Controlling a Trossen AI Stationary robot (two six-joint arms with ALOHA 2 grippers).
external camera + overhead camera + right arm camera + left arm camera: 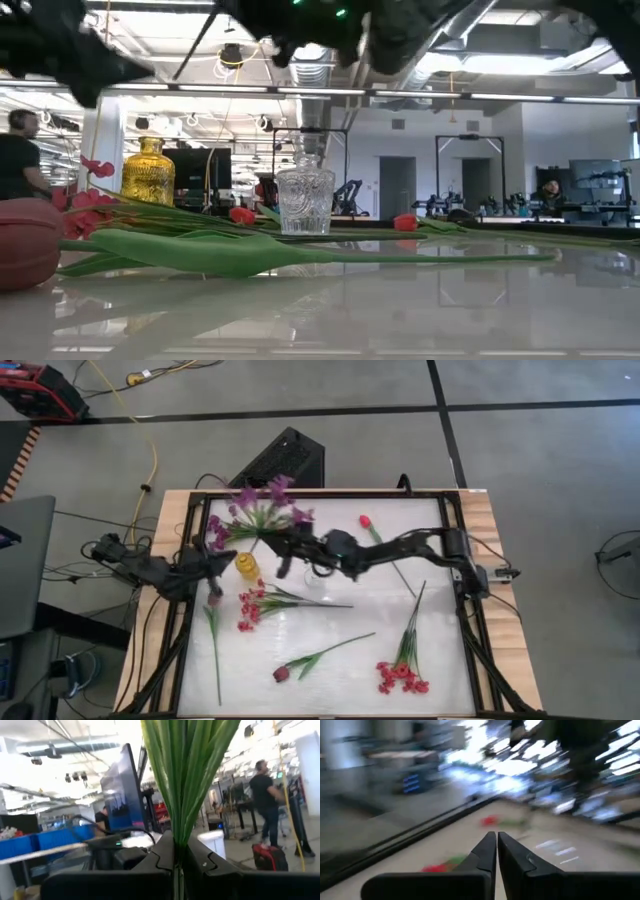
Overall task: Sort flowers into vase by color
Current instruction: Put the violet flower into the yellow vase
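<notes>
Right tool is clamped on purple flowers, held above the bench; left tool is closed.

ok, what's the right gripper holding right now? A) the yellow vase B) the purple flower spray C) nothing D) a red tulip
B: the right gripper is shut on a bundle of green stems, and from above that arm ends at the purple flower spray near the yellow vase.
</notes>
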